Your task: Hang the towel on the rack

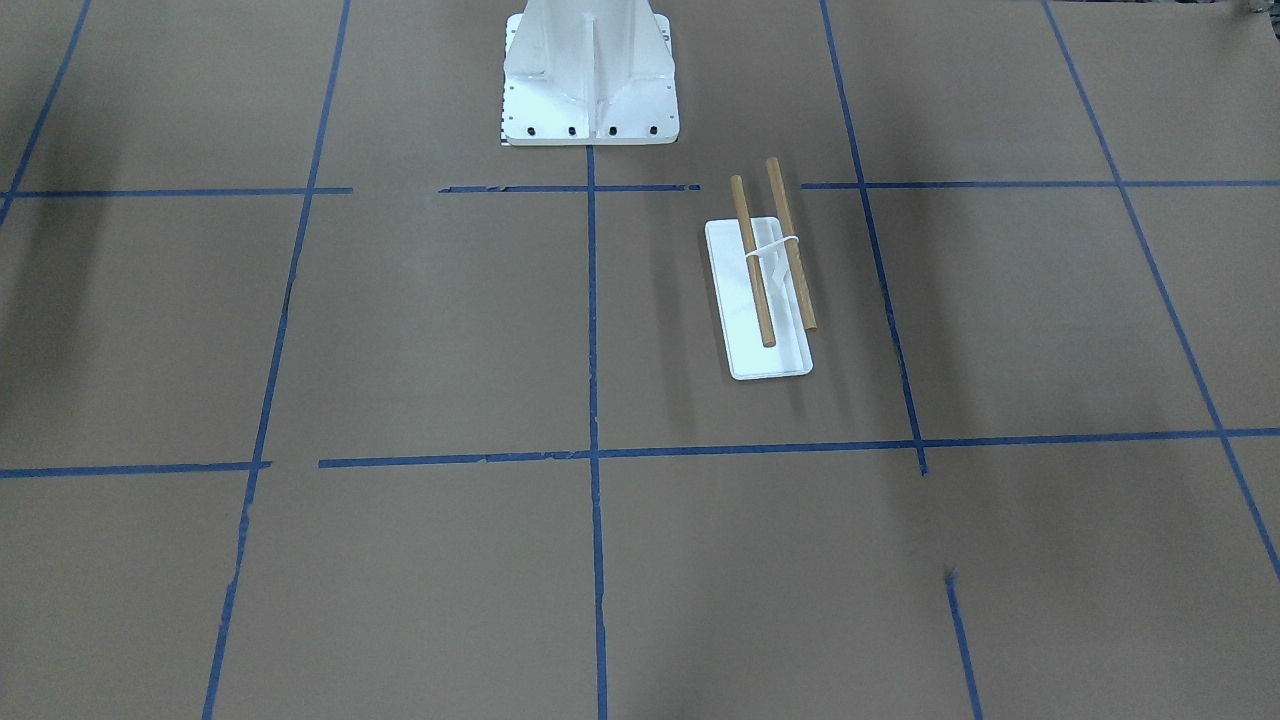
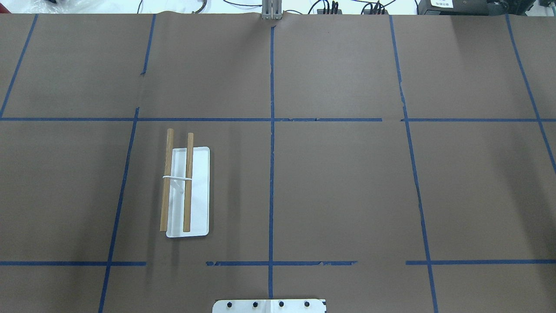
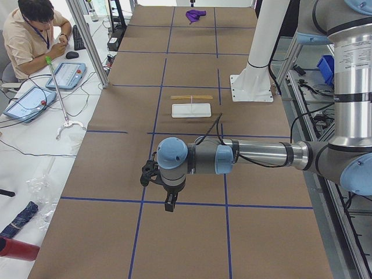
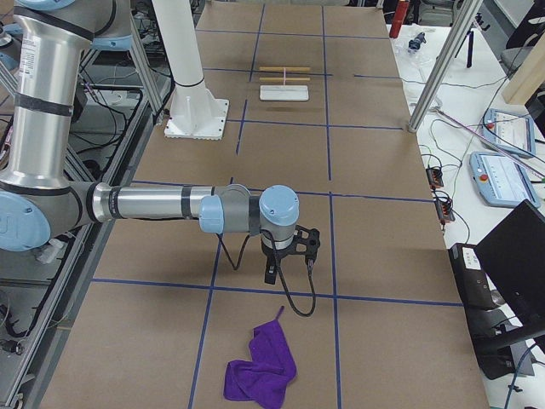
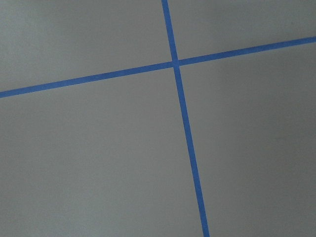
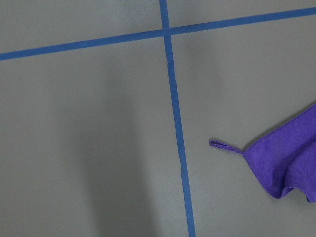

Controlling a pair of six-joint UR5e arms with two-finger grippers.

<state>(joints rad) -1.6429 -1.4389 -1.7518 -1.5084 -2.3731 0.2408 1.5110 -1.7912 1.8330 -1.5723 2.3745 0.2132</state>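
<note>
The rack (image 2: 186, 191) stands on the table's left half: a flat white base, a white wire support and two wooden dowel rods. It also shows in the front-facing view (image 1: 760, 290) and both side views (image 3: 192, 107) (image 4: 283, 85). The purple towel (image 4: 262, 371) lies crumpled on the table at the robot's far right end, and its corner with a loop shows in the right wrist view (image 6: 286, 163). My right gripper (image 4: 271, 274) points down a little short of the towel. My left gripper (image 3: 169, 204) points down over bare table, far from the rack. I cannot tell whether either is open or shut.
The white bolted robot pedestal (image 1: 590, 80) stands at the table's near middle edge. Blue tape lines (image 2: 271, 174) grid the brown table cover. An operator (image 3: 29, 35) sits at a side table with tablets. Metal frame posts (image 3: 87, 40) (image 4: 443, 60) stand at the table's far edge.
</note>
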